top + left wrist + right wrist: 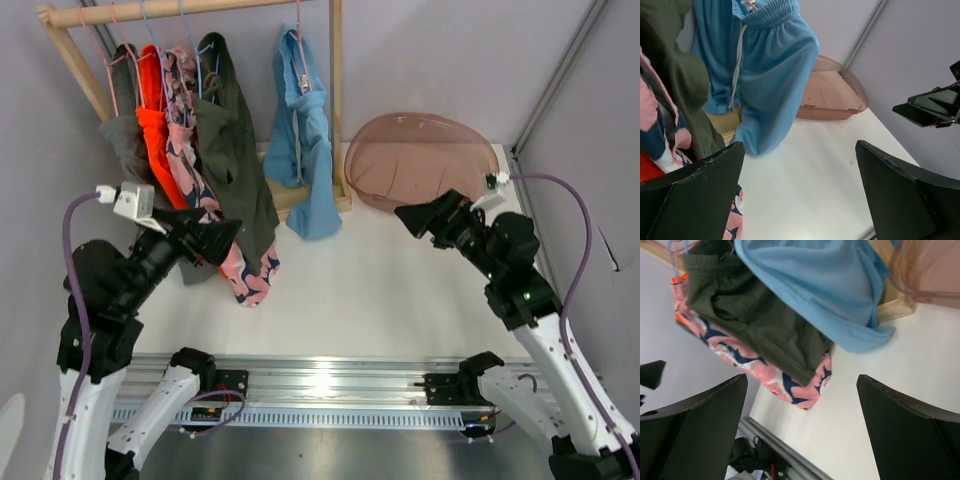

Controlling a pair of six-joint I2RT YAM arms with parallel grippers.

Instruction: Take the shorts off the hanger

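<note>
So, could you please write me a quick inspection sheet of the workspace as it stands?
Surface: white table, matte.
Job's things: five pairs hang on the wooden rack: grey shorts, orange shorts, pink floral shorts, olive shorts, and light blue shorts apart at the right.
Clutter: translucent brownish basin, far right, nothing seen inside.
Grippers: left gripper open, empty; right gripper open, empty.
Cables: purple cable on the left arm, another on the right.
Surroundings: grey walls; metal rail at the near edge.
</note>
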